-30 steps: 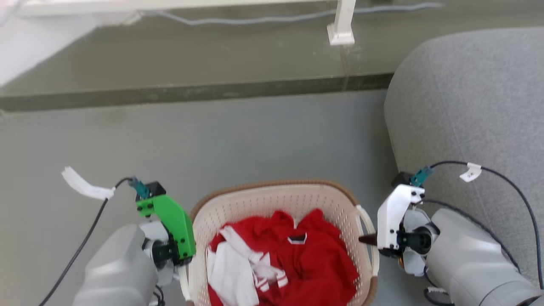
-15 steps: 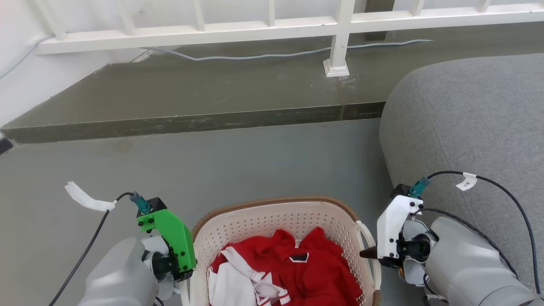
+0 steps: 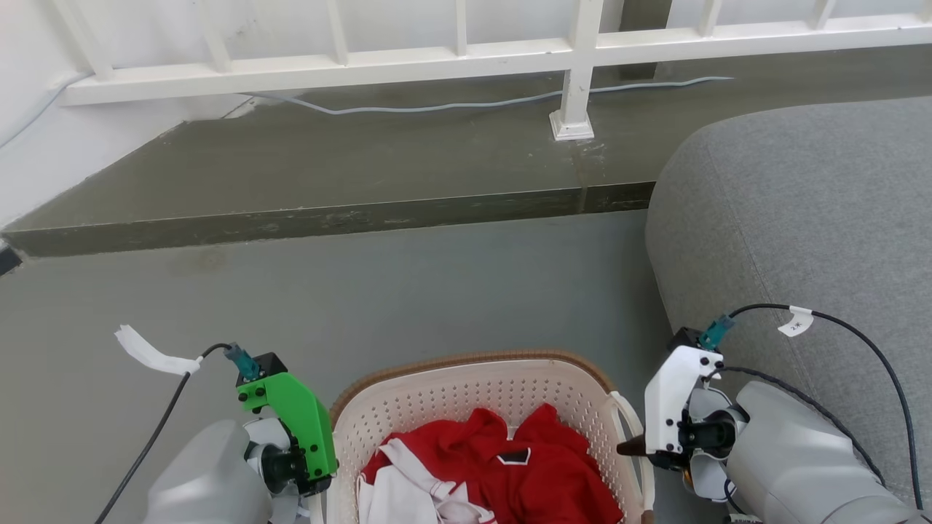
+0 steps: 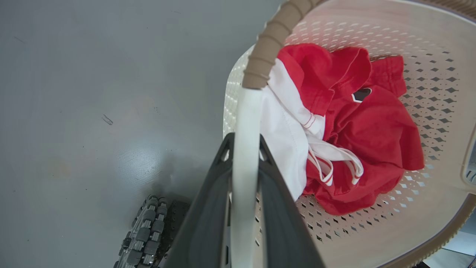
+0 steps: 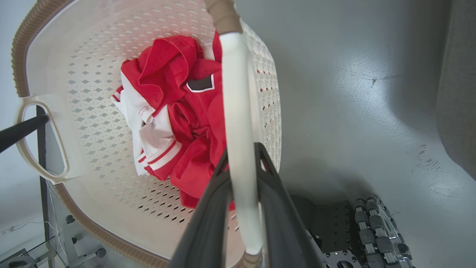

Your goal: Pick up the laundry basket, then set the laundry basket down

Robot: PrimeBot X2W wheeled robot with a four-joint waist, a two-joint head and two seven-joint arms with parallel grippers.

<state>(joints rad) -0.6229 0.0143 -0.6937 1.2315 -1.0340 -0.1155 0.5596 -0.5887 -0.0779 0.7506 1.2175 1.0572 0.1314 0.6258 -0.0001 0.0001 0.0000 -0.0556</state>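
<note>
The cream-white perforated plastic laundry basket [image 3: 466,397], brown woven-look rim around its top, hangs between the two arms low in the head view, with a crumpled red and white garment [image 3: 524,473] inside. The left gripper [image 4: 244,140] is clamped narrow on the white loop handle [image 4: 245,119] on its side, and the right gripper [image 5: 242,152] pinches the opposite white loop handle [image 5: 236,93] the same way. Over the last second the head camera has tilted up: the white railing [image 3: 451,58] and dark raised ledge [image 3: 328,218] have moved lower in the picture, while basket and grippers keep their places relative to each other. That suggests the body is straightening with the load, so the pick-up looks done and setting it on the grey floor [image 3: 437,291] beside the grey upholstered sofa [image 3: 801,218] remains
</note>
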